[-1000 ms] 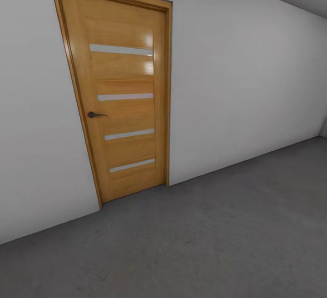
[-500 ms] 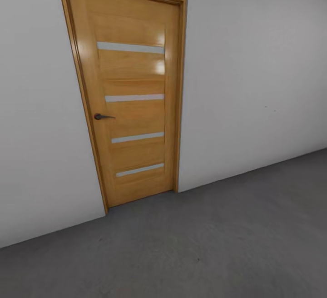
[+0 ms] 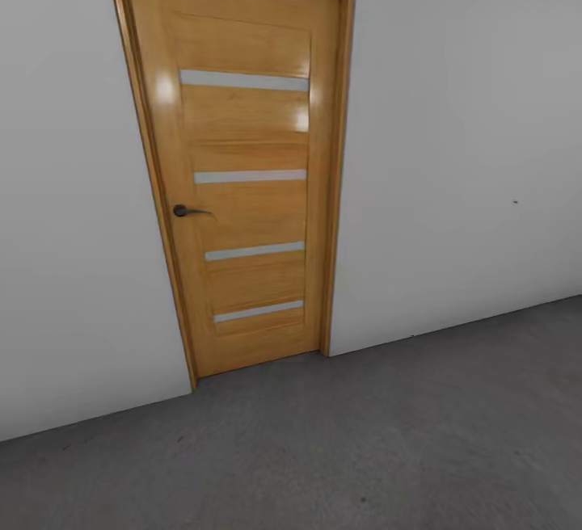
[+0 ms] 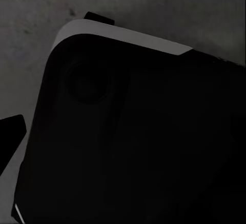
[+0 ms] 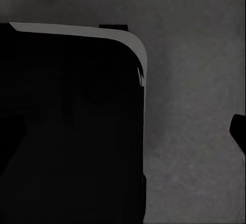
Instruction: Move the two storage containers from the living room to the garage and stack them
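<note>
The two storage containers are out of view, and so is the living room. The head view looks at the garage: a pale grey wall [image 3: 453,150] over the dull grey concrete floor [image 3: 364,441]. In the left wrist view a dark fingertip [image 4: 10,134] sits at the picture's edge beside my own black base [image 4: 133,142], with concrete behind it. In the right wrist view another dark fingertip [image 5: 239,131] shows at the opposite edge, next to the black base [image 5: 72,131]. Nothing lies by either fingertip, and both grippers read as open and empty.
A shut wooden door [image 3: 242,166] with several pale horizontal strips and a dark lever handle [image 3: 187,211] stands in a wooden frame [image 3: 341,166] straight ahead. The wall runs off to the left and right of it. Concrete floor stretches from the door toward me.
The whole head picture has shifted: the door now sits further right and slightly larger, so the camera has turned left and moved closer. Nothing in the room itself has moved.
</note>
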Motion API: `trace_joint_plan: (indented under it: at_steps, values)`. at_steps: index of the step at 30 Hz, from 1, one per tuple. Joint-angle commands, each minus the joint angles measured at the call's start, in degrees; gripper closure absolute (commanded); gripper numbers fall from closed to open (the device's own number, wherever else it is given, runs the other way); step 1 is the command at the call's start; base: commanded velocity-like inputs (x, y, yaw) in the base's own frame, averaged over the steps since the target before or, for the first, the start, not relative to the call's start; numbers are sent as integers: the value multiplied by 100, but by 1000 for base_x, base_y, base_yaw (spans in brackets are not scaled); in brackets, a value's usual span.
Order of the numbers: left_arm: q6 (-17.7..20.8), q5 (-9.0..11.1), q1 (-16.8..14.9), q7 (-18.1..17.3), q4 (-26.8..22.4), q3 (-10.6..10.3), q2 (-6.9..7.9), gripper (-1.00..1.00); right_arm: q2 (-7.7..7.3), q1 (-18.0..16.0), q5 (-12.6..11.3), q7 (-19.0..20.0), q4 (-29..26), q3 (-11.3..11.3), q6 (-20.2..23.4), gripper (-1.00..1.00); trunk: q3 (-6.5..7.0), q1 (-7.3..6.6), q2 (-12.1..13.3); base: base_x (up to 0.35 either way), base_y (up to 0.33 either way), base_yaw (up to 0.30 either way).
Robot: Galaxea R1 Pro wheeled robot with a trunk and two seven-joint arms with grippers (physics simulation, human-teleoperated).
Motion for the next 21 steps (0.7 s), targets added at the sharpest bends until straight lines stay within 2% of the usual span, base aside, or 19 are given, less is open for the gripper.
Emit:
trace_joint_plan:
  at_steps: [1,21]
  values:
    - [-16,25,-1,0,0,8,-3,-100,-3,-2,13,-13,8,20,-28,-100,-4,3,-2,285,-226,8]
    - [-16,25,-1,4,7,6,-7,-100,12,-2,25,-13,8,31,-30,-100,-4,3,-2,284,-228,1]
